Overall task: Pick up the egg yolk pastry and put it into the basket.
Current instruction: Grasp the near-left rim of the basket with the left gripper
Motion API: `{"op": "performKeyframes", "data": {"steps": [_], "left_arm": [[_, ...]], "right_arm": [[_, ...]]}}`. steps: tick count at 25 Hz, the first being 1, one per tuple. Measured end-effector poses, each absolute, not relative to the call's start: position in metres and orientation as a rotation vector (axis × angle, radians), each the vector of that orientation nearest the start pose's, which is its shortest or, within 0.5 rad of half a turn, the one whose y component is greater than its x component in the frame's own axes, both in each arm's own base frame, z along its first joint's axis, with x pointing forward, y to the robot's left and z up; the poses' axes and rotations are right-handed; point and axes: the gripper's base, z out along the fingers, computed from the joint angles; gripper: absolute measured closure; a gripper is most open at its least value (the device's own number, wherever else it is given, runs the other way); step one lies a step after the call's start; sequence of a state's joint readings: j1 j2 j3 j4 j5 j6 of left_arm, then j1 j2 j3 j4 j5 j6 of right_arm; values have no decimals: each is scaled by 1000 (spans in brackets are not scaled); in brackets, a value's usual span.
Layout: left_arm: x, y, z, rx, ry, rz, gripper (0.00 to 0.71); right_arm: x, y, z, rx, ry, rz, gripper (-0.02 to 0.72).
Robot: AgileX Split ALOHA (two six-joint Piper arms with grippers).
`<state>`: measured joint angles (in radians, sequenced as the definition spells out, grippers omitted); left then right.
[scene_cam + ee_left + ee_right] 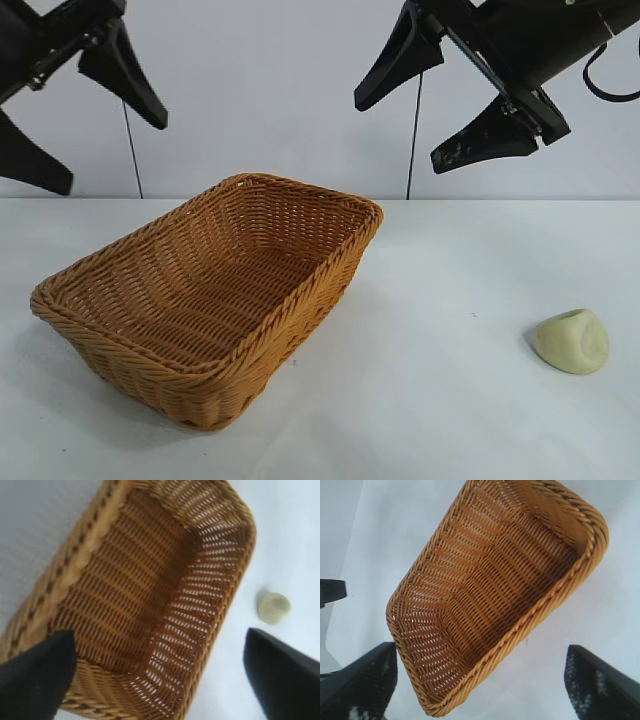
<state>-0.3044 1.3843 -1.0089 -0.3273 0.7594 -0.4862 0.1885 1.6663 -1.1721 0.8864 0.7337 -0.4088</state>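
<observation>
The egg yolk pastry (572, 341), a small pale cream-yellow lump with a dent, lies on the white table at the front right. It also shows in the left wrist view (273, 607), beside the basket. The orange-brown wicker basket (290, 300) stands empty left of centre, and shows in the left wrist view (85, 545) and the right wrist view (597, 530). My left gripper (100, 150) hangs open high at the upper left. My right gripper (440, 120) hangs open high at the upper right, above and behind the pastry. Both are empty.
The white table (450, 280) runs back to a pale wall. In the right wrist view a dark part of the other arm (331, 591) shows at the edge.
</observation>
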Motion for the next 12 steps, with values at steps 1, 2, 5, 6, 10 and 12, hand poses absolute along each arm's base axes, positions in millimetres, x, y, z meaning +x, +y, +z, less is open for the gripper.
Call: {"op": "performKeyframes", "data": {"steps": [1, 2, 5, 6, 10, 12], "left_arm": [[254, -104, 280, -536, 2664, -610, 14], [249, -107, 278, -583, 2674, -584, 14], [237, -120, 272, -716, 2685, -540, 14], [234, -125, 271, -734, 2686, -530, 14], [234, -132, 268, -921, 2631, -540, 14], [238, -130, 260, -1039, 2617, -522, 14]], "right_arm": [[336, 112, 259, -58, 2523, 895, 80], [336, 112, 259, -57, 2523, 894, 80], [336, 112, 259, -57, 2523, 894, 80], [336, 112, 259, -57, 2523, 894, 80], [336, 112, 259, -57, 2523, 894, 80], [336, 112, 259, -57, 2523, 894, 80]]}}
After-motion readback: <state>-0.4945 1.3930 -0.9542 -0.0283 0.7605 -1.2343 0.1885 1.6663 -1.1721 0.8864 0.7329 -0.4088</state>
